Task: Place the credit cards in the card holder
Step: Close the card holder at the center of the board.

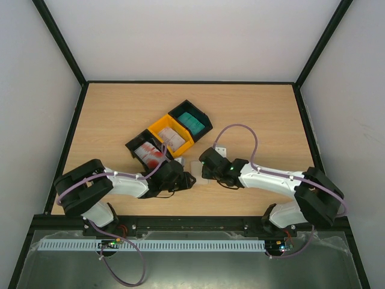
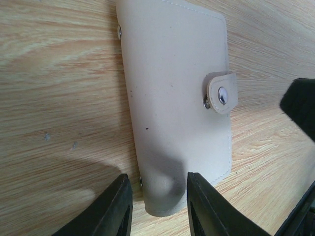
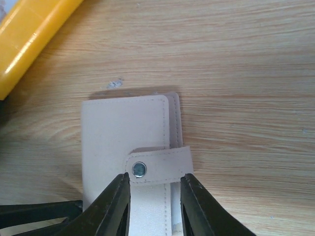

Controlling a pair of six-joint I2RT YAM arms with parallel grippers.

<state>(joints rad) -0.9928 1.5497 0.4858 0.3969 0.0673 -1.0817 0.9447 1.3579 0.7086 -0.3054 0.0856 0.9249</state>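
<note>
card holder (image 2: 172,98): beige, folded shut, flat on the worktop (image 1: 120,114)
credit cards (image 1: 150,154): red-blotched, grey-white, teal; one kind per tray (image 1: 155,127)

Both arms are reaching inward over the wooden table (image 1: 120,108). The left gripper (image 1: 192,179) and the right gripper (image 1: 205,168) are closing in from opposite sides on the beige card holder (image 1: 197,167), which is lying flat between them. Just behind them, three joined trays are sitting in a diagonal row: the near black tray (image 1: 135,143) is holding the red-blotched white cards (image 1: 150,155), the yellow tray (image 1: 161,123) the white-grey cards (image 1: 174,139), and the far black tray (image 1: 180,109) the teal cards (image 1: 194,123).
</note>
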